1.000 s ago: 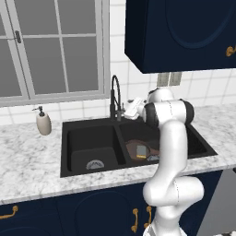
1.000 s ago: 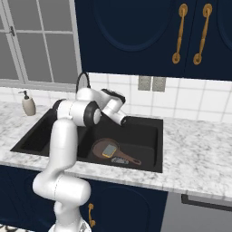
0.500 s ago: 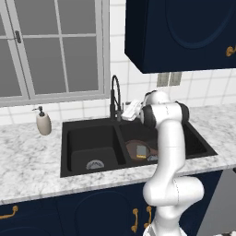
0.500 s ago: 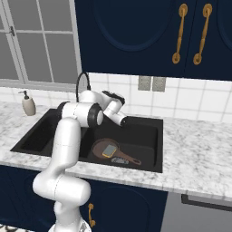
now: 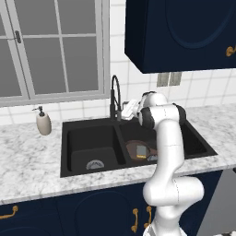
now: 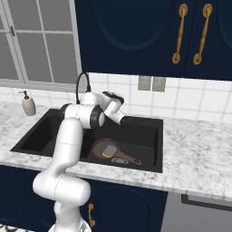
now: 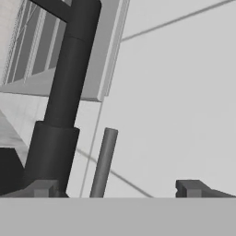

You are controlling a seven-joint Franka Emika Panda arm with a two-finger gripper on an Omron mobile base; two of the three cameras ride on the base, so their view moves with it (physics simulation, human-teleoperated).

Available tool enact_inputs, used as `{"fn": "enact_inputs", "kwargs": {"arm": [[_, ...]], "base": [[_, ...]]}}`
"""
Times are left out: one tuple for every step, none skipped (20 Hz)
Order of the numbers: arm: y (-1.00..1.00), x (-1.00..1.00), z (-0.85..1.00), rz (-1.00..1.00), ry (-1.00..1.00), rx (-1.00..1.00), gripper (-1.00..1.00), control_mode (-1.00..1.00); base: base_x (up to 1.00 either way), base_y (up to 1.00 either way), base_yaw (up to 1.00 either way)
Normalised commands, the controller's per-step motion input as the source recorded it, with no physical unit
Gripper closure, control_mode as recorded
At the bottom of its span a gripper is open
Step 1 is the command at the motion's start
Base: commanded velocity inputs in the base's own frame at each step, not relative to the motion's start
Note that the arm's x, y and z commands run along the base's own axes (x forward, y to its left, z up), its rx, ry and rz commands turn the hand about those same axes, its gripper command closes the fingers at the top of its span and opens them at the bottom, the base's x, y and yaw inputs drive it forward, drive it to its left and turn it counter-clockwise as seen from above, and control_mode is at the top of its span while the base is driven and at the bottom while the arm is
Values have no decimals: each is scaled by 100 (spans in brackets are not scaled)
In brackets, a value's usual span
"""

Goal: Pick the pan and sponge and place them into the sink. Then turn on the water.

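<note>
The tabletop [image 5: 27, 152] is grey-white marble, running under the window [image 5: 50, 46] and the dark blue cabinets [image 6: 136, 36]. Set into it is the black sink [image 5: 92, 126], two basins side by side, its rear edge close to the tiled wall. The pan [image 6: 102, 147] lies flat in the basin nearer my arm, its long handle [image 6: 129, 159] pointing toward the front edge of the sink. The sponge [image 6: 108, 150] rests inside the pan, on its floor, grey-green face up. The other basin holds just its round silvery drain [image 5: 95, 164].

The faucet [image 5: 113, 94] rises from the sink's rear edge, about at the divider between the basins; I see no stream from it. My end effector [image 7: 117, 188] is up at the rear edge, just beside the faucet base [image 7: 48, 156], fingers spread wide and grasping nothing. In the hand view the thick black faucet column stands just inside my one fingertip [image 7: 44, 188], and a thin grey lever [image 7: 104, 162] stands between the two tips, touching neither as far as I can tell.

A beige soap bottle [image 5: 43, 122] stands on the tabletop by the wall, beside the sink's far end.
</note>
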Motion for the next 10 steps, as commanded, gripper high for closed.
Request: {"fn": "enact_inputs", "kwargs": {"arm": [[14, 16, 0, 0, 0, 0, -100, -100], [11, 17, 0, 0, 0, 0, -100, -100], [10, 21, 0, 0, 0, 0, -100, -100], [4, 21, 0, 0, 0, 0, -100, -100], [0, 21, 0, 0, 0, 0, 100, -100], [0, 19, 0, 0, 0, 0, 100, -100], [0, 14, 0, 0, 0, 0, 100, -100], [0, 10, 0, 0, 0, 1, 100, -100], [0, 9, 0, 0, -4, 1, 100, -100], [-1, 16, 0, 0, -6, 1, 100, -100]], "base": [[0, 0, 0], [0, 0, 0], [0, 0, 0], [0, 0, 0], [0, 0, 0], [0, 0, 0], [0, 0, 0], [0, 0, 0], [0, 0, 0], [0, 0, 0]]}}
